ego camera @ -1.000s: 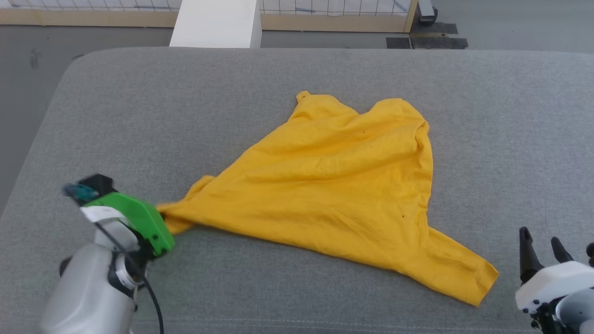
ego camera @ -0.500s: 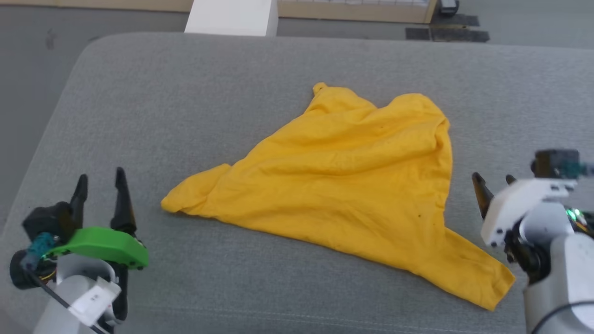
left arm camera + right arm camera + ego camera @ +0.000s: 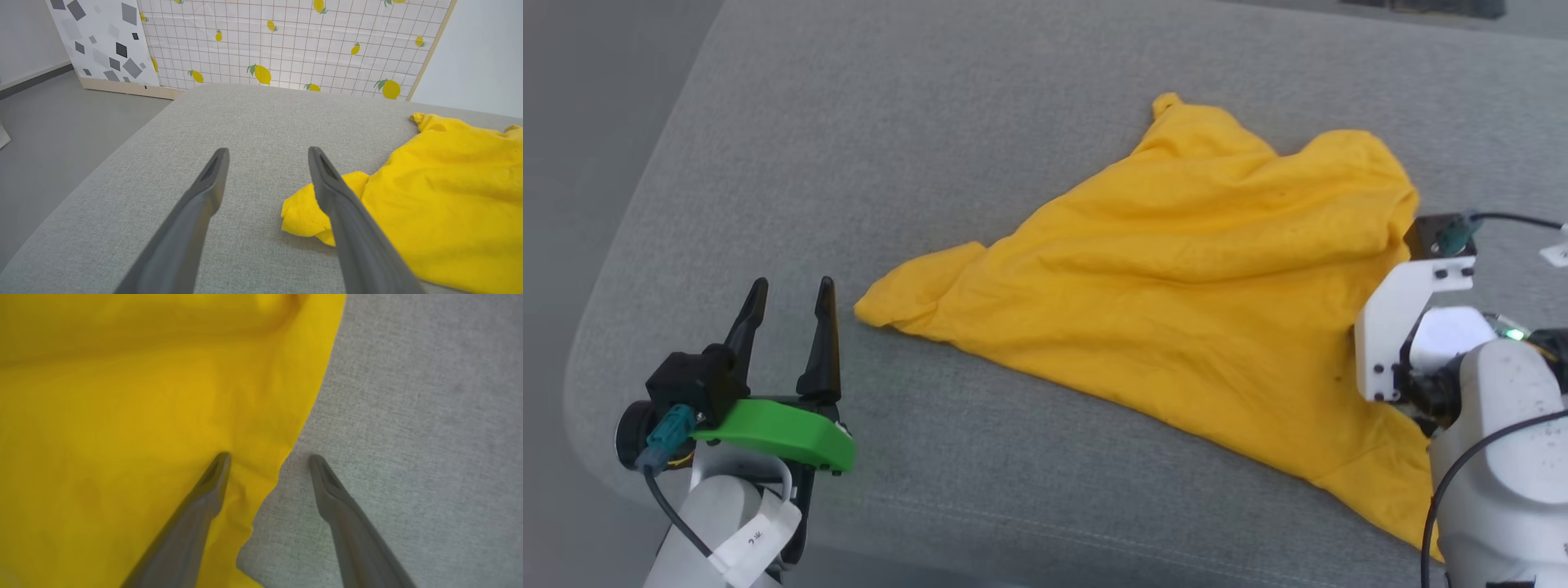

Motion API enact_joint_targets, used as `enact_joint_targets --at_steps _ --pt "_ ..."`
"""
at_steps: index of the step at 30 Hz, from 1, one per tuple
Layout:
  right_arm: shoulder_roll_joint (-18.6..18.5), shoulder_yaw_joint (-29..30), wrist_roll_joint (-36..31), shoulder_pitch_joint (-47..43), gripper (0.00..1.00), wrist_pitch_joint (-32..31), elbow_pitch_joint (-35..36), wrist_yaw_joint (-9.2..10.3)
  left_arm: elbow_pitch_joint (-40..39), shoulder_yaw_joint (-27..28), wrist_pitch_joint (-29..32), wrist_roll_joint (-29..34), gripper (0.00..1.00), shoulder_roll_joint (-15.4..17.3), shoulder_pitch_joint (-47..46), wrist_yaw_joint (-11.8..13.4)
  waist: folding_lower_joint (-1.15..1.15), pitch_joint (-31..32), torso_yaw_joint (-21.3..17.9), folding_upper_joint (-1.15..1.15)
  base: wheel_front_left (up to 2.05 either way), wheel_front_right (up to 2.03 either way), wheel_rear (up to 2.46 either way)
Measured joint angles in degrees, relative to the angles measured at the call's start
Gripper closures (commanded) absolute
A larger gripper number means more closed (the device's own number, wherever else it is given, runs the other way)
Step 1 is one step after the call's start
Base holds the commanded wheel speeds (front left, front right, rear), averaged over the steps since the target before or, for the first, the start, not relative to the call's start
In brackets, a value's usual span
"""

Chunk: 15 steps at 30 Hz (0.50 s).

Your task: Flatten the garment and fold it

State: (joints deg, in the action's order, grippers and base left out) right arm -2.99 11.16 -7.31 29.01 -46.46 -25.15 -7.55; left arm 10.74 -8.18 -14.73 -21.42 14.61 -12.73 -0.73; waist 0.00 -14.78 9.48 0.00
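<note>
**Pinch the edge cleanly**

The garment (image 3: 1176, 278) lies rumpled centre-right on the grey cushion (image 3: 849, 163). Your right hand (image 3: 269, 456), fingers apart, straddles its edge; pinch only that edge. At lower left, your left hand (image 3: 793, 282) gapes empty near the corner.

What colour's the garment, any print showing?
Plain yellow-orange garment, no print showing; clearest in the head view.

White tag (image 3: 754, 536): looped round the pale forearm (image 3: 703, 523) behind the left gripper (image 3: 793, 282).
Marks on the tag: two or three small dark characters, perhaps beginning with a "c"; too small to read with certainty.
</note>
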Motion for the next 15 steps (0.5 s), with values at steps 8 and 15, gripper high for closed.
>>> enact_joint_targets --at_steps 8,15 --pt "-1.09 -0.24 1.93 3.87 1.0 -1.4 0.16 0.05 0.79 2.13 0.0 2.43 0.0 -2.37 -0.46 -2.54 0.0 -2.58 2.6 0.0 0.0 0.0 0.0" --pt "-1.99 4.34 -0.54 16.34 1.0 2.76 0.41 0.0 0.8 3.21 0.0 3.66 0.0 -3.78 -0.8 -4.32 0.0 -4.53 3.83 0.0 0.0 0.0 0.0"
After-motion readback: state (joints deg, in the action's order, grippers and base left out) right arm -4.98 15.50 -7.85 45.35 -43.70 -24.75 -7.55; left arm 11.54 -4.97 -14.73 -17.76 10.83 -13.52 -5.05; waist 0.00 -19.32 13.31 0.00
